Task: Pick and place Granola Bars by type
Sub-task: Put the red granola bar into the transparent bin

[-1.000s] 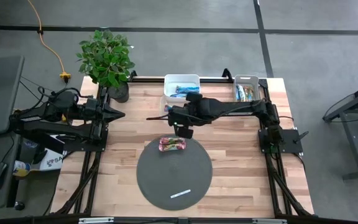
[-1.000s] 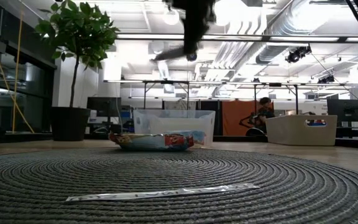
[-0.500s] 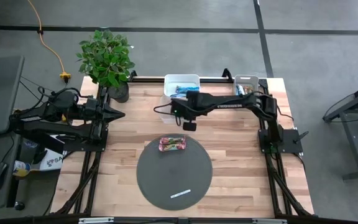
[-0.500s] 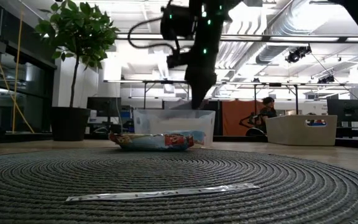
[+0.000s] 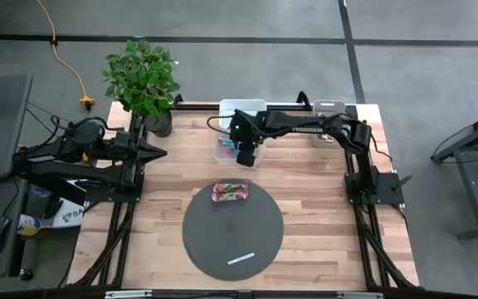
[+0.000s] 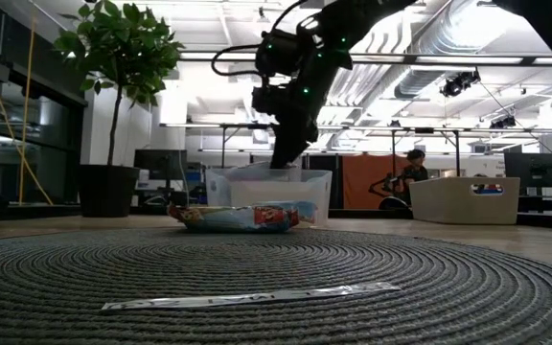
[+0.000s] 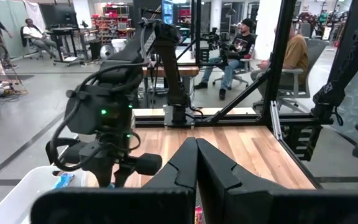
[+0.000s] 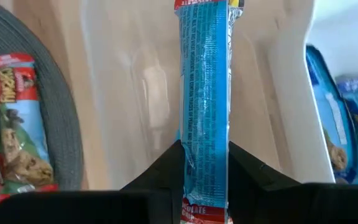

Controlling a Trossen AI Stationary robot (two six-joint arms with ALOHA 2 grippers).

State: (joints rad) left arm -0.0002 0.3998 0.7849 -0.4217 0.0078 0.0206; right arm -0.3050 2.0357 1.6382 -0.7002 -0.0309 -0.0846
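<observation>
My right gripper (image 8: 205, 149) is shut on a blue granola bar (image 8: 205, 74) and points steeply down over a clear bin (image 5: 225, 148) at the table's far middle; in the low view the gripper (image 6: 281, 158) reaches the bin's rim. Behind it a white bin (image 5: 243, 106) holds more blue bars (image 8: 334, 124). Two red-pink bars (image 5: 230, 193) lie flat side by side on the far part of the round grey mat (image 5: 232, 237). My left gripper (image 7: 196, 162) waits shut at the table's left side. My right gripper pinches the blue bar's one end (image 8: 205, 171) between its two fingers (image 8: 160, 171), across the flat wrapper. The bar runs on along the fingers and past their tips, slanting down from above. It is lifted clear, its free end (image 8: 207, 9) over the clear bin.
A thin white strip (image 5: 241, 259) lies on the mat's near part. A second white bin (image 5: 329, 106) stands at the far right corner, a potted plant (image 5: 143, 79) at the far left. Bare wood lies around the mat.
My right gripper has gone down and toward the table's far edge, from above the mat's far rim to the clear bin, and has tipped more steeply downward. It has stayed shut on the blue bar, which went with it.
</observation>
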